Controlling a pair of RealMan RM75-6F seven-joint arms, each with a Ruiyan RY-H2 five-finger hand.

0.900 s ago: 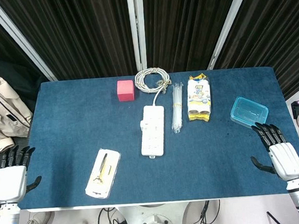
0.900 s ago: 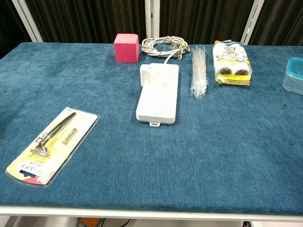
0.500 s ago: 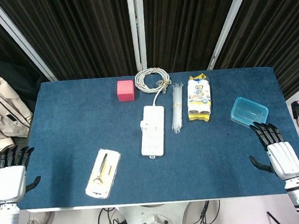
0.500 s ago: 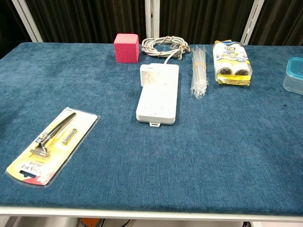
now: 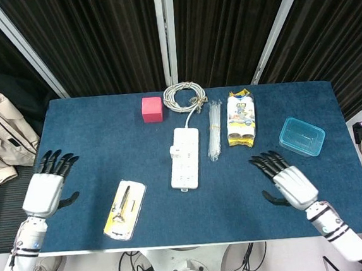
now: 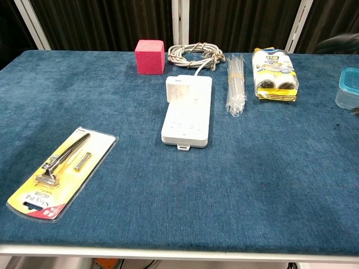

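Right now I am holding both hands over the worktop (image 5: pixel 91 124), palms down, with nothing in either. My left hand (image 5: pixel 44 192) is hovering near the left edge, its fingers (image 5: pixel 55 160) spread apart and pointing toward about one o'clock. Nearest to it is the razor pack (image 5: pixel 124 209), lying just beside it at about four o'clock from my palm, flat on the cloth, its long axis running from seven toward one o'clock. My right hand (image 5: pixel 288 183) is hanging over the right half, its fingers (image 5: pixel 267 161) likewise fanned out and touching nothing, pointing toward about eleven o'clock. The blue box (image 5: pixel 302 135) is sitting near it at one o'clock, and the yellow packet (image 5: pixel 241 119) at eleven, a little further off. The power strip (image 5: pixel 185 157) is lying between my two hands, long axis twelve to six, with its coiled cord (image 5: pixel 185 97) at its far end and the pink cube (image 5: pixel 152 109) beside that. The chest view is showing neither hand clearly. For the razor pack, my left hand is plainly the nearer one.
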